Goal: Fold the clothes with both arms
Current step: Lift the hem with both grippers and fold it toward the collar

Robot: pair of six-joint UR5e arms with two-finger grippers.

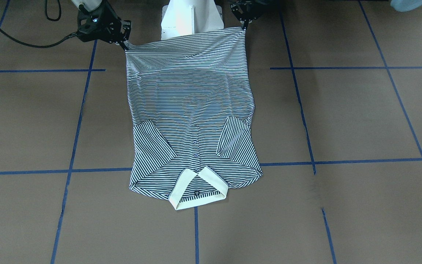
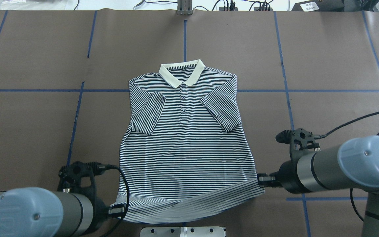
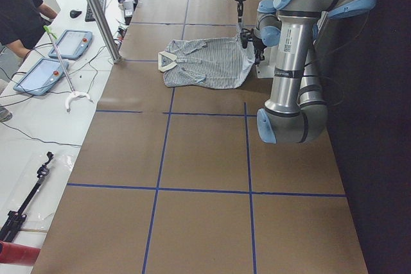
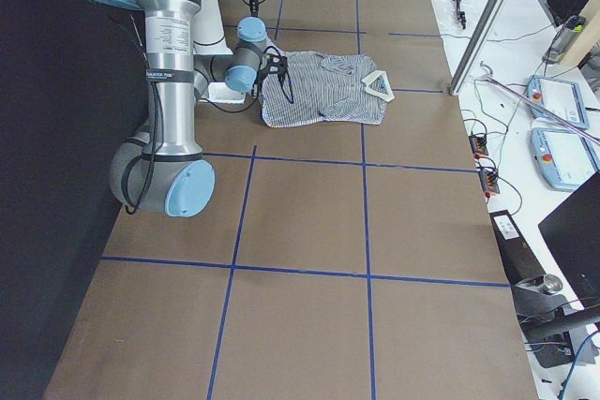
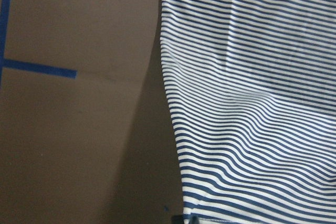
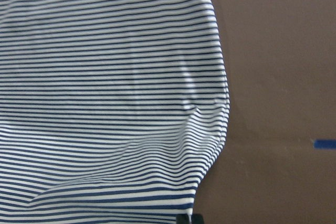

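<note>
The striped polo shirt [image 2: 186, 148] lies face up mid-table, its cream collar [image 2: 182, 74] pointing away from the robot and both short sleeves folded in over the chest. My left gripper [image 2: 118, 209] is shut on the hem's left corner. My right gripper [image 2: 262, 179] is shut on the hem's right corner. The hem edge [image 1: 185, 42] is lifted well off the table between them. Seen from the front camera, the left gripper [image 1: 245, 26] is at the upper right and the right gripper [image 1: 125, 44] at the upper left. Both wrist views show striped cloth [image 5: 252, 103] [image 6: 105, 77] running to the fingertips.
The white pedestal base [image 1: 191, 18] stands just behind the hem. A black cable [image 1: 13, 38] trails from the right arm. Blue tape lines [image 2: 77, 108] grid the brown table. A person [image 3: 19, 11] and tablets [image 3: 45, 75] are at a side table beyond the collar end.
</note>
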